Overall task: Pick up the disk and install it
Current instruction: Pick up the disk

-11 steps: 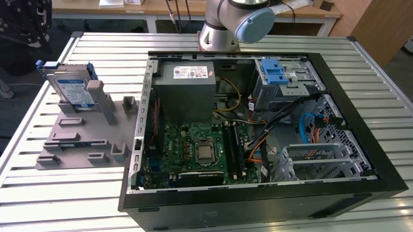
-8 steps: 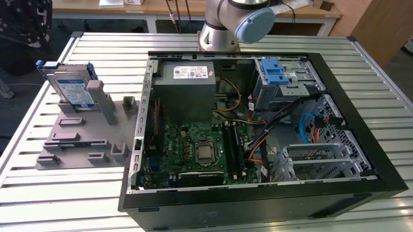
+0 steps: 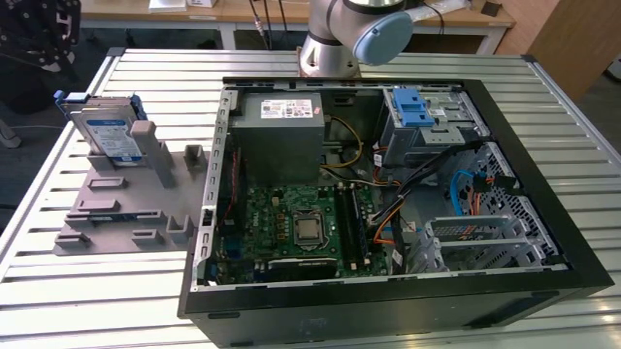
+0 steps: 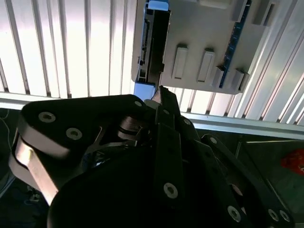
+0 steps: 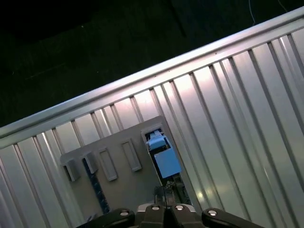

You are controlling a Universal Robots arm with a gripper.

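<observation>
The disk (image 3: 105, 129) stands on edge in the grey slotted stand (image 3: 126, 211) at the exterior view's left, a silver drive with a white-and-blue label in a blue carrier frame. In the second wrist view the disk (image 4: 153, 42) is seen edge-on against the stand (image 4: 204, 47), and my gripper (image 4: 160, 95) hangs dark and large, apart from the disk's blue end and in line with it. In the first wrist view the disk (image 5: 161, 154) lies just beyond the gripper (image 5: 164, 210), its blue clip facing the camera.
An open black computer case (image 3: 543, 218) lies on the slatted metal table (image 3: 116, 291), with motherboard (image 3: 291, 233), power supply (image 3: 281, 138) and a drive cage with a blue carrier (image 3: 415, 113). The arm's base (image 3: 335, 36) stands behind the case. The table edge (image 5: 142, 78) runs close to the stand.
</observation>
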